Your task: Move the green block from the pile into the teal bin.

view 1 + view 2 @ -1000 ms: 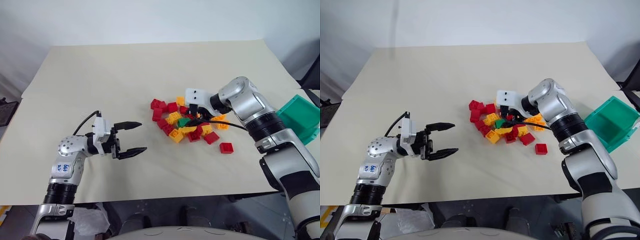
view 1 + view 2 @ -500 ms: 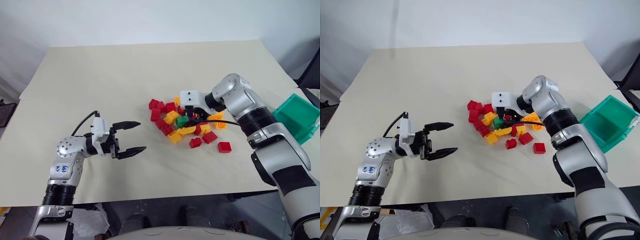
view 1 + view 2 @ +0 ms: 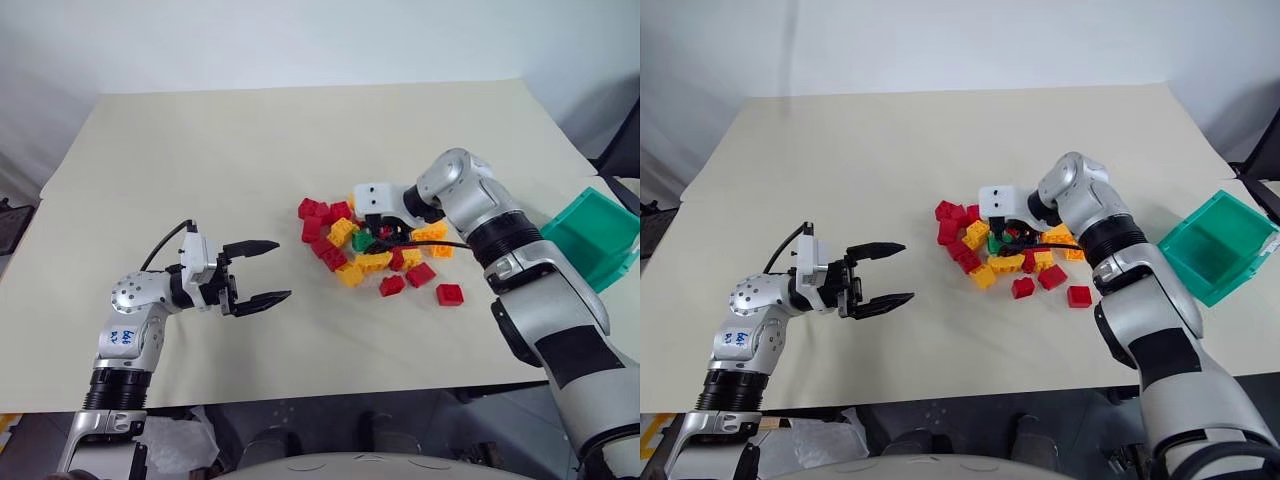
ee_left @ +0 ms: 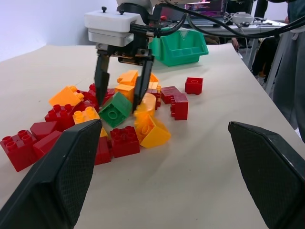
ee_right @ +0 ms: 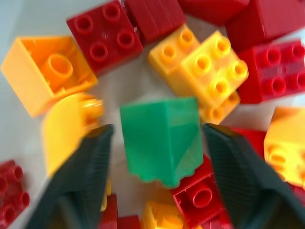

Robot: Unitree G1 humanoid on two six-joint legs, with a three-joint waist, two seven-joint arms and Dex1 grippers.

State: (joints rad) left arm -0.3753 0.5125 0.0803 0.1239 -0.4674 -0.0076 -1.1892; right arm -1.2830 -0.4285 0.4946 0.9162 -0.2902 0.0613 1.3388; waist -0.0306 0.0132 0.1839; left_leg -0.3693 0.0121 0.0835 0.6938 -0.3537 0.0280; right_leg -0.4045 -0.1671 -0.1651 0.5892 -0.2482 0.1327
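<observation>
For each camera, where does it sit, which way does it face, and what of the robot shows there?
Left and right eye views: on the head, looking forward and down; both arms, pile, teal bin.
Left wrist view: looks level along the open left gripper at the right gripper straddling the green block.
Right wrist view: looks down between its open fingers at that block.
All share the green block.

Silver arms; black-fingered hands; black cables

Right tool [image 4: 121, 86] angled down, fingers apart; left tool [image 3: 262, 271] level, spread.
</observation>
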